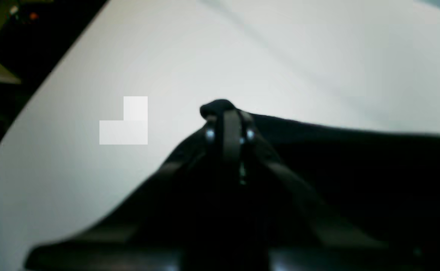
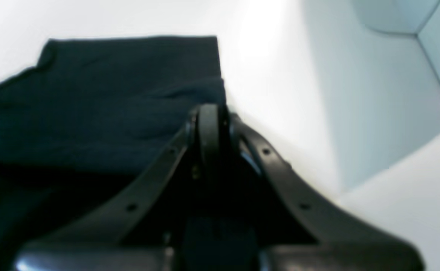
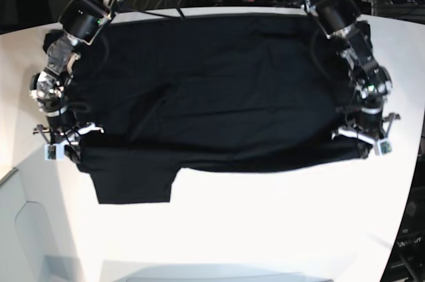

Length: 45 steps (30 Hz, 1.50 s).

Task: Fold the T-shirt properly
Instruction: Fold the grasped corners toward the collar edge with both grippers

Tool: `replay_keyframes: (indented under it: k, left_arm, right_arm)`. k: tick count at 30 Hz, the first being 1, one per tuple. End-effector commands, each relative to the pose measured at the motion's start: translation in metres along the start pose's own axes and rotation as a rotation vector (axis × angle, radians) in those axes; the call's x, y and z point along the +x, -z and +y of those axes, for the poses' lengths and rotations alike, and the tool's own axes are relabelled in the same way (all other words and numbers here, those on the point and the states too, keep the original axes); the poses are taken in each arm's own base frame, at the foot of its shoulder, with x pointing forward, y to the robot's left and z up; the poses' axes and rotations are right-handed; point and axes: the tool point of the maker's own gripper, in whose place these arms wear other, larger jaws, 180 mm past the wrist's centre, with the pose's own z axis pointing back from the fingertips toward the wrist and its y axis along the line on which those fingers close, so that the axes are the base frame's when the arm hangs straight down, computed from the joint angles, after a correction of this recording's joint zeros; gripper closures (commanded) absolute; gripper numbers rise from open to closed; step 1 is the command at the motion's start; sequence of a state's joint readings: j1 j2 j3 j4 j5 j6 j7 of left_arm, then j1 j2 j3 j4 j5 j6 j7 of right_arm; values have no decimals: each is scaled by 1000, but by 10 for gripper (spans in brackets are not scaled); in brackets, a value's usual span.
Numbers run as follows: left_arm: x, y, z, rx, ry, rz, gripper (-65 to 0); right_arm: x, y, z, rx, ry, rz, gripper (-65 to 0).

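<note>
Base view: both fingers, left [image 3: 364, 137] and right [image 3: 64, 137], clamped on T-shirt [image 3: 212, 89] edge mid-fold; next, carry it evenly across worktop [image 3: 265, 229].

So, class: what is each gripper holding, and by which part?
Both hold the T-shirt: left gripper and right gripper each pinch its near edge, at opposite ends.
</note>
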<state>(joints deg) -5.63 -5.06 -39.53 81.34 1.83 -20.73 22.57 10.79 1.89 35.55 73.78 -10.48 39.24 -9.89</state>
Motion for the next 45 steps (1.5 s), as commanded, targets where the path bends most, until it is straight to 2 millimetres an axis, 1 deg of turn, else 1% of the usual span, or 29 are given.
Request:
replay_keyframes:
  k: [1, 7, 10, 13, 15, 17, 19, 22, 24, 28, 31, 32, 34, 36, 39, 42, 45]
  left_arm:
    - [29, -4, 4, 2, 8, -92, -1]
    - [17, -28, 7, -13, -1, -94, -1]
    - [11, -39, 23, 16, -26, -91, -1]
    - [4, -44, 34, 38, -43, -82, -1]
    - [-4, -48, 36, 40, -36, -62, -1]
    - [-11, -51, 37, 41, -31, -46, -1]
    - [-17, -53, 38, 42, -27, -31, -1]
    - [-20, -54, 39, 43, -23, -23, -1]
    - [-24, -59, 41, 46, -12, -12, -1]
    - [-20, -67, 42, 47, 14, -22, -1]
    - [-17, -68, 42, 48, 20, -27, -1]
    - [-17, -68, 45, 50, 31, -15, -1]
    - [-18, -65, 51, 54, 46, 21, -1]
    - [-25, -64, 53, 57, 53, 65, -1]
    - [-28, -64, 51, 52, 48, 77, -1]
    - [-29, -64, 49, 50, 44, 81, -1]
    - [-33, -63, 49, 48, 40, 88, -1]
  right_arm:
    - [27, -2, -5, 1, -19, -83, 0]
    - [27, -16, -10, -23, -51, -89, 0]
    - [25, -25, -12, -31, -71, -87, 0]
    - [25, -28, -13, -35, -81, -85, 0]
    - [24, -29, -15, -40, -80, -83, 0]
    - [18, -35, -23, -63, -70, -79, 0]
    - [16, -36, -24, -65, -69, -74, 0]
    - [15, -37, -25, -68, -68, -72, 0]
    - [6, -43, -29, -78, -67, -54, 0]
    - [6, -52, -34, -102, -74, -58, 0]
    - [6, -54, -34, -103, -78, -58, 0]
    - [6, -55, -35, -105, -79, -57, 0]
    - [-2, -58, -36, -105, -82, -38, 0]
    - [-6, -60, -36, -104, -82, -28, 0]
    - [-18, -64, -32, -96, -77, -1, 0]
    - [-24, -66, -30, -93, -75, 13, 0]
    - [-35, -66, -25, -85, -59, 35, 0]
